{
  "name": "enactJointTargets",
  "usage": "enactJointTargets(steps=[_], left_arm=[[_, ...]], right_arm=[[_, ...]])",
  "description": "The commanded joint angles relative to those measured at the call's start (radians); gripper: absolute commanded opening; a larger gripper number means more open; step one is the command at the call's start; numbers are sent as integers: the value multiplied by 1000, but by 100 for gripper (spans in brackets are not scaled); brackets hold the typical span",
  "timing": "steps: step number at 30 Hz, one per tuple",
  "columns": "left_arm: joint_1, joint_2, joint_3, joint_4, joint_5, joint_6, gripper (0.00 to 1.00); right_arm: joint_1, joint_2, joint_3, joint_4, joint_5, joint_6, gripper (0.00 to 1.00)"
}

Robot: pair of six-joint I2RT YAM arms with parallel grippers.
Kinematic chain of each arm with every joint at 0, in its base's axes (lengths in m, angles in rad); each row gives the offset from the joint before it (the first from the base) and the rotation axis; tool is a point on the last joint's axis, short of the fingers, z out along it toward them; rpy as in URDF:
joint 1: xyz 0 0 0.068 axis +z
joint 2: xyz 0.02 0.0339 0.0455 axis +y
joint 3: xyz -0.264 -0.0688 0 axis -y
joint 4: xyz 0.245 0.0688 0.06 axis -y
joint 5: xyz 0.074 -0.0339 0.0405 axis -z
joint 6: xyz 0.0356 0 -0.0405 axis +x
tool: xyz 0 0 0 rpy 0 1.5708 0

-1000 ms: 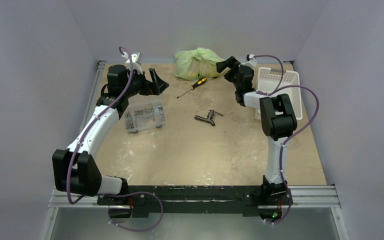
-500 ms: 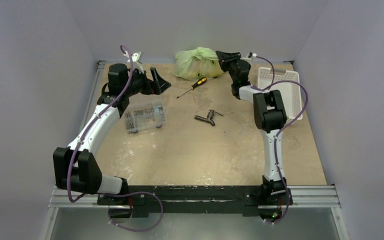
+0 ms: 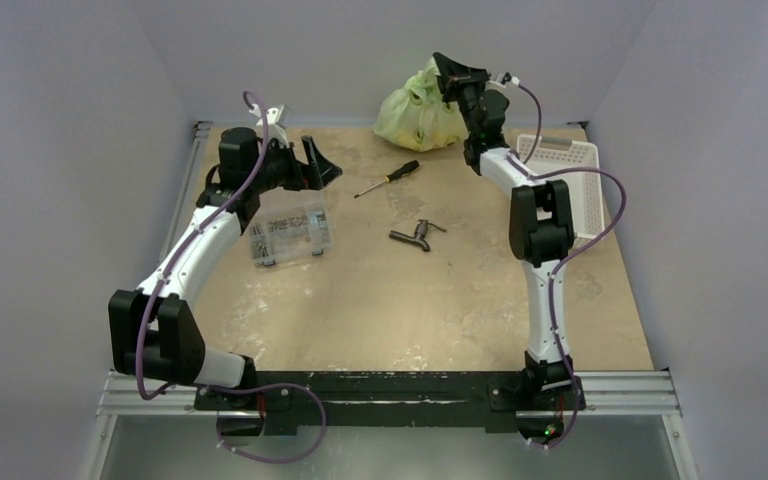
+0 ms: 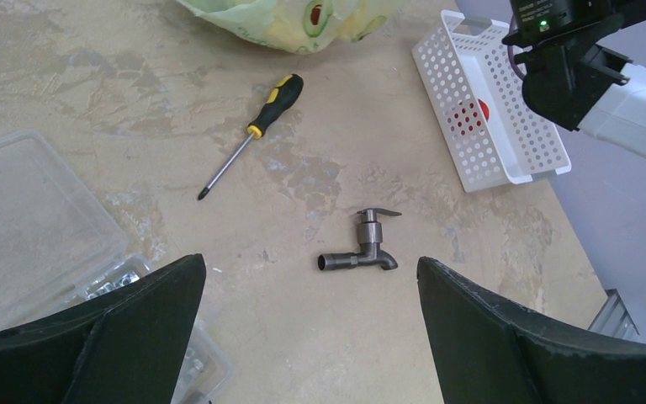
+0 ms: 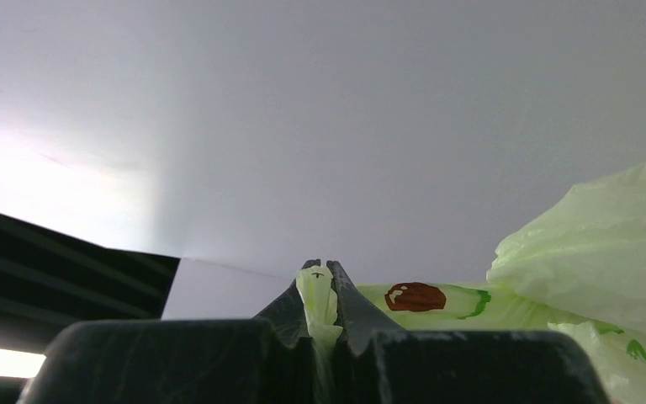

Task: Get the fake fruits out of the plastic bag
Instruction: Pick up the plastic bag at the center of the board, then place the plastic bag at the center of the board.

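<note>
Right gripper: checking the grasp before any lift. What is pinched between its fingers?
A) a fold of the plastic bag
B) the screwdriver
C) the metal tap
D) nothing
A: the right wrist view shows the right gripper shut on a thin fold of the plastic bag.

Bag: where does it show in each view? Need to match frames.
Top external: bag at far centre, held by the right end effector.
Left wrist: bag at top edge, left of centre.
Right wrist: bag at right, a fold pinched at bottom centre.
Landmark: screwdriver near the bag, top and left-wrist views only.
</note>
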State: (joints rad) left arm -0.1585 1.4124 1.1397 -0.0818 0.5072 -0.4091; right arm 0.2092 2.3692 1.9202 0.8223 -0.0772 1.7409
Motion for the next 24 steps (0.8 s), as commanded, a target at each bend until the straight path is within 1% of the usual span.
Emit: enactJointTargets(steps=[1, 4, 9, 12, 15, 18, 20, 24], left_arm=[[-3, -10, 49, 11, -25, -3, 96], [-3, -19, 54, -4, -42, -1, 95], [0, -57, 69, -40, -57, 3, 94], [1, -112, 52, -47, -92, 11, 94], [1, -167, 36, -48, -126, 33, 95], [2, -205, 23, -42, -148, 33, 95], [4, -212, 13, -28, -137, 23, 95], [4, -186, 19, -19, -88, 1, 95]], right_arm=[[6, -171, -5, 48, -88, 64, 0], [8, -311, -166, 96, -165, 44, 0], [28, -586, -537, 182, -258, -19, 0], [45, -725, -728, 165, -296, -74, 0], [67, -834, -842, 97, -350, -141, 0], [82, -870, -929, 76, -417, -185, 0], [96, -869, -982, 79, -453, -204, 0], [135, -825, -1081, 172, -504, -202, 0]])
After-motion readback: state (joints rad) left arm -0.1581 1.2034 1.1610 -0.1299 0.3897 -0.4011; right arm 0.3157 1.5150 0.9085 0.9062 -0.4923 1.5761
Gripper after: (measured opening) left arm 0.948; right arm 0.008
